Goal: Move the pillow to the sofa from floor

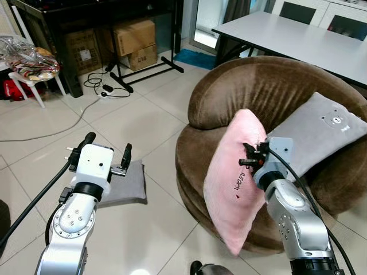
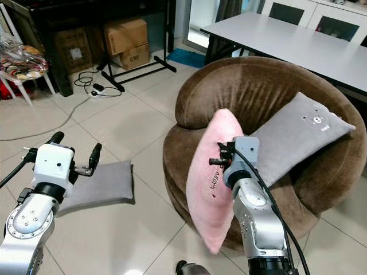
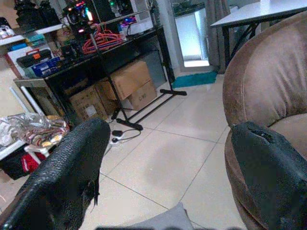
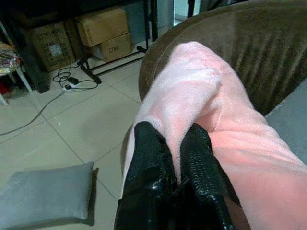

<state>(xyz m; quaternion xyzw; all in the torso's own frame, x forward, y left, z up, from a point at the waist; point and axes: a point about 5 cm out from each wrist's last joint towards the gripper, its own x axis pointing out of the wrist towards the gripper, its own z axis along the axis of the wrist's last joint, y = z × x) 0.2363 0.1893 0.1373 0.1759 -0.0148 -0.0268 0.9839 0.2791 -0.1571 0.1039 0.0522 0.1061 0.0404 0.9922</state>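
A pink pillow point(image 1: 232, 177) hangs upright against the front of the round brown sofa point(image 1: 258, 91), its lower end off the floor. My right gripper point(image 1: 250, 156) is shut on the pink pillow's edge; the right wrist view shows both black fingers point(image 4: 144, 163) pinching the pink fabric point(image 4: 201, 91). A grey pillow with a bear face point(image 1: 321, 134) rests on the sofa seat. Another grey pillow point(image 1: 125, 183) lies flat on the tiled floor. My left gripper point(image 1: 106, 153) is open above that floor pillow, holding nothing.
A white table point(image 1: 304, 37) stands behind the sofa. A black desk with cardboard boxes point(image 1: 135, 40) under it and a black stand sit at the back. Cables and a power strip point(image 1: 106, 89) lie on the floor. A white chair point(image 1: 26, 69) with bags stands far left.
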